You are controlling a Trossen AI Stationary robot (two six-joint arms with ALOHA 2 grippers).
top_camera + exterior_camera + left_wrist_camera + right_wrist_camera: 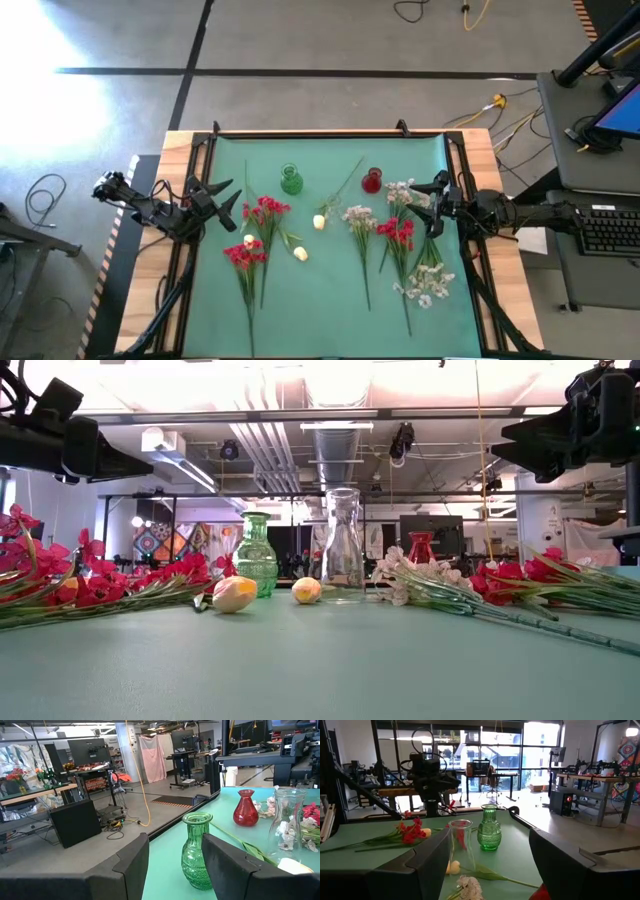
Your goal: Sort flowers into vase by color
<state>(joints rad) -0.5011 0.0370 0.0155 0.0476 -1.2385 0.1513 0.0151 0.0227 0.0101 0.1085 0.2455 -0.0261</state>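
Both grippers hover open above the green mat and hold nothing. My left gripper (228, 205) is at the mat's left side, pointing toward the green glass vase (291, 180) (198, 851). My right gripper (432, 196) is at the right side, beside the white sprays (400, 190). A red vase (372, 181) (246, 808) and a clear vase (343, 547) (460, 844) stand upright near the green one. Red blossom stems (262, 216) (397, 233), white sprays (428, 283) and cream rosebuds (300, 254) (235, 594) lie flat on the mat.
The mat (330, 310) has bare room along its near edge and between the flower groups. Black rails (470, 170) frame the table. The three vases stand close together toward the far middle. A desk with a keyboard (608, 228) is to the right of the table.
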